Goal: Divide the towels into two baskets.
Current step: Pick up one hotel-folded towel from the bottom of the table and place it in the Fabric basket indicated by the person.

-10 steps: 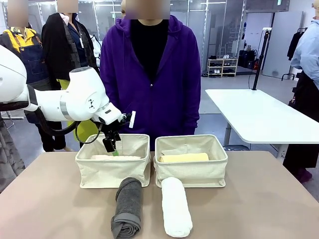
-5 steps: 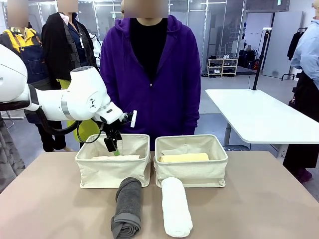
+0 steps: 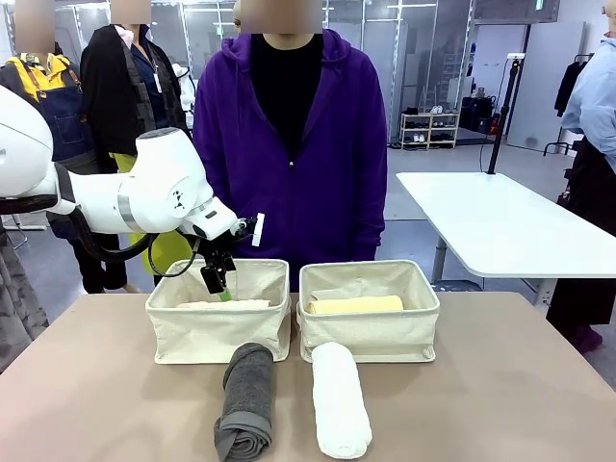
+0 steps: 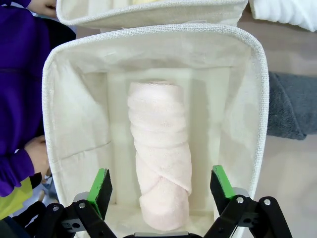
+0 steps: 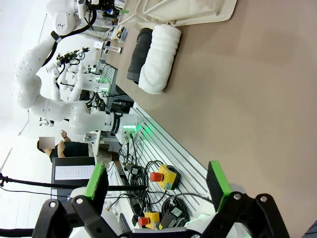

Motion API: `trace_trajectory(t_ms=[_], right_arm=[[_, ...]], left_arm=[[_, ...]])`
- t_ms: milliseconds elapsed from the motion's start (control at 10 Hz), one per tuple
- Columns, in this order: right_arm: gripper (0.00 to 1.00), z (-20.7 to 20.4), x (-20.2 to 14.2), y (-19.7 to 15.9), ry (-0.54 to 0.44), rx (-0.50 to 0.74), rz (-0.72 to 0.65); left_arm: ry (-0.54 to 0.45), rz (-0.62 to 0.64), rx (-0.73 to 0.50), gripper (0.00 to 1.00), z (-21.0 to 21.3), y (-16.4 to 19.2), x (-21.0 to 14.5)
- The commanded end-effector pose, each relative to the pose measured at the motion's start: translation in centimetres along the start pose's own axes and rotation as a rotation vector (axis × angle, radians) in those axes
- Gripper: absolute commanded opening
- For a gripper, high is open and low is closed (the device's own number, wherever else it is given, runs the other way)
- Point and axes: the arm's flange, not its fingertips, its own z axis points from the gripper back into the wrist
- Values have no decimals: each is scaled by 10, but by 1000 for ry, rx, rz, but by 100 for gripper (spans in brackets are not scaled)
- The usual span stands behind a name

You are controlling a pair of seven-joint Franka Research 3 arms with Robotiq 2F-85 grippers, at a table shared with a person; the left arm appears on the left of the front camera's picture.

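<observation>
One left tool (image 4: pixel 161 182) gaping over basket (image 4: pixel 260 99).

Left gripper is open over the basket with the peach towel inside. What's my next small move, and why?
Probably lift the left gripper straight up, clear of the left basket. Its jaws stand open and the peach towel lies loose on the basket floor, so that drop looks finished. The grey towel lies on the table before this basket, likely next.
</observation>
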Motion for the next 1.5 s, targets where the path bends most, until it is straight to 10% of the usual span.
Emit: trace_trajectory(t_ms=[0,600,1400], right_arm=[[100,0,-3,2,3,-18,-8],[100,0,-3,2,3,-18,-8],[100,0,-3,2,3,-18,-8]], left_arm=[[5,-1,2,100,1,1,-3],[-21,47,-20,100,15,4,-4],[-606,668,-341,100,198,-97,-180]])
